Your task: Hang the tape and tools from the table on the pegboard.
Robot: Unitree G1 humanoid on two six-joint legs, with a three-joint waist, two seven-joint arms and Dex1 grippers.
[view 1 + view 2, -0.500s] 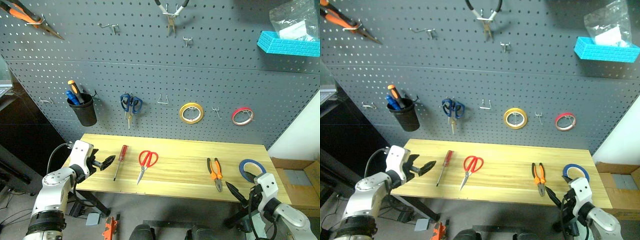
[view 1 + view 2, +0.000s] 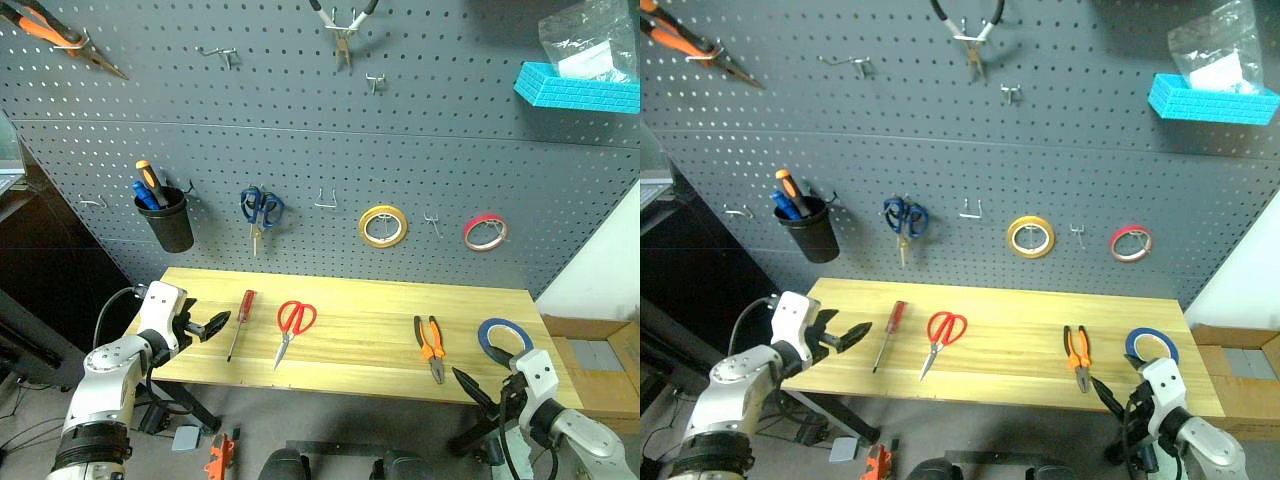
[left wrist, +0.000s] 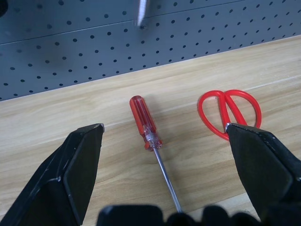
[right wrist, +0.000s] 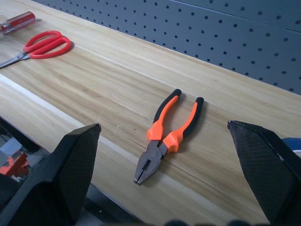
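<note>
The two head views look forward and down from above and well back, taking in the whole tabletop (image 2: 370, 330) and the pegboard (image 2: 300, 130) rising behind it toward 12 o'clock. The right eye view shows the same scene slightly shifted. The left wrist view sits low and near the tabletop, facing the pegboard over the screwdriver (image 3: 146, 123) and red scissors (image 3: 229, 113). The right wrist view, equally low, looks across the pliers (image 4: 165, 133) toward 10 o'clock, sharing those scissors and that screwdriver with the left wrist view.
</note>
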